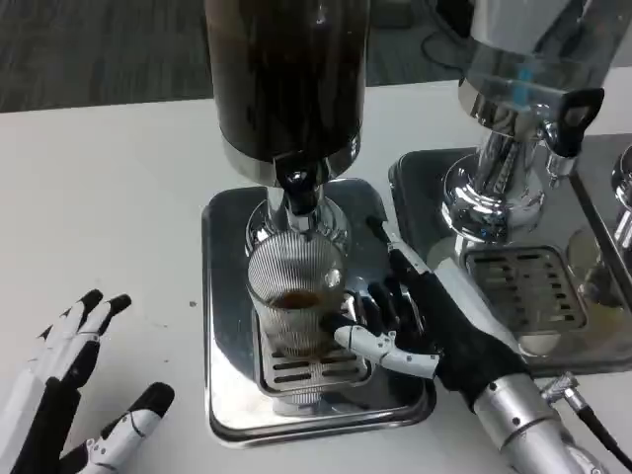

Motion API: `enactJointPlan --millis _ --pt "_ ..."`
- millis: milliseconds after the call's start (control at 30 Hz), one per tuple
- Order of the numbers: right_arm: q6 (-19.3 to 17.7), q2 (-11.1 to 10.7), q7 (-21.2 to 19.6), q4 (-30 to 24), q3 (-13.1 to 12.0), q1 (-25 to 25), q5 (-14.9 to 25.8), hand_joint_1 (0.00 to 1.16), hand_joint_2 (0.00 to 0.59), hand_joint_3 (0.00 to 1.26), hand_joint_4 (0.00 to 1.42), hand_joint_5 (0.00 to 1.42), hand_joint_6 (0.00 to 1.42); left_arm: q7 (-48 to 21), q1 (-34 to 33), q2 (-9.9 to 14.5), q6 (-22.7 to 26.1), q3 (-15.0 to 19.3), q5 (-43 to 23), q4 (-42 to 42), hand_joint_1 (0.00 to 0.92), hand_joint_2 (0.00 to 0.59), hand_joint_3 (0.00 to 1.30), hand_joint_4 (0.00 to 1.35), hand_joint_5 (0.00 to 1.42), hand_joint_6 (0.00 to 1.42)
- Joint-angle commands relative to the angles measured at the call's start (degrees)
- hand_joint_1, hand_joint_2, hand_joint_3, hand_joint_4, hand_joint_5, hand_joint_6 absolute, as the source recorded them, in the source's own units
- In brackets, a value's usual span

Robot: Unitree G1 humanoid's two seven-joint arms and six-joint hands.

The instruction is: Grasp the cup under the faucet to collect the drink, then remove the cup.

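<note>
right hand point(425, 316) fingers point(380, 346) around cup point(294, 296), left hand point(74, 395) spread above table point(118, 197)

White-and-black hands on a silver forearm

The right hand point(434, 326) has a white back, a black palm side and white fingers point(380, 348) with black tips; its silver forearm point(528, 425) is ribbed at the wrist, with a dark cable alongside. The left hand point(69, 395) shows black-tipped white fingers.

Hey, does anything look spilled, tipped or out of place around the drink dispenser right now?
Nothing stands out. The ribbed clear glass cup stands upright on the slotted metal drip tray under the dark dispenser's faucet, with no visible spill.
</note>
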Motion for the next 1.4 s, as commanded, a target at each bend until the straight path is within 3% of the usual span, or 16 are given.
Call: enactJointPlan --millis 33,300,467,667,767,867,933,1067,1267,1400 --pt "-3.1 0.4 2.1 -0.5 0.5 1.5 2.9 0.56 0.192 0.0 0.0 0.0 0.1 0.3 0.0 0.2 -0.5 -0.4 -1.0 1.3 0.0 0.215 0.13 0.0 0.0 0.0" --pt "-5.9 2.2 2.1 0.6 0.6 2.3 5.7 0.47 0.202 0.0 0.0 0.0 0.06 -0.6 -0.2 0.7 -0.5 -0.4 -2.7 1.0 0.0 0.249 0.16 0.0 0.0 0.0" --pt "-5.3 2.2 0.5 0.3 1.4 2.1 2.2 0.45 0.198 0.0 0.0 0.0 0.04 -0.5 0.3 0.8 -0.4 -0.1 -3.0 0.9 0.0 0.274 0.17 0.0 0.0 0.0" --pt "-5.5 2.1 0.1 0.3 2.5 1.8 -0.3 0.54 0.199 0.0 0.0 0.0 0.02 -0.6 0.6 0.7 0.0 0.0 -3.3 0.4 0.0 0.279 0.19 0.0 0.0 0.0" --pt "-5.8 1.7 -0.6 0.8 3.2 1.1 -2.3 0.56 0.21 0.0 0.0 0.0 0.02 -0.6 0.8 0.4 0.3 0.0 -3.3 0.1 0.0 0.311 0.21 0.0 0.0 0.0" --pt "-5.5 3.2 0.4 2.8 2.0 0.5 1.1 0.59 0.202 0.0 0.0 0.0 0.02 -0.4 1.0 0.1 0.6 -0.1 -3.1 -0.2 0.0 0.318 0.21 0.0 0.0 0.0" --pt "-5.9 3.3 0.3 4.0 2.0 -0.5 1.1 0.6 0.201 0.0 0.0 0.0 0.02 -0.2 1.4 -0.1 0.8 0.0 -3.1 -0.6 0.0 0.32 0.21 0.0 0.0 0.0" --pt "-6.3 5.8 0.5 8.0 1.2 -2.8 4.5 0.59 0.188 0.0 0.0 0.0 0.05 0.2 2.3 -0.5 1.5 0.2 -2.8 -1.2 0.0 0.323 0.21 0.0 0.0 0.0" --pt "-6.5 4.9 -1.7 8.1 1.9 -3.1 1.0 0.6 0.186 0.0 0.0 0.0 0.06 0.2 2.4 -0.9 1.8 -0.2 -2.5 -1.8 0.0 0.326 0.22 0.0 0.01 0.0" --pt "-5.6 6.3 -1.4 10.0 0.5 -3.8 3.4 0.61 0.185 0.0 0.0 0.0 0.07 0.1 2.4 -1.2 1.9 -0.4 -2.6 -1.8 0.0 0.328 0.22 0.0 0.01 0.0"
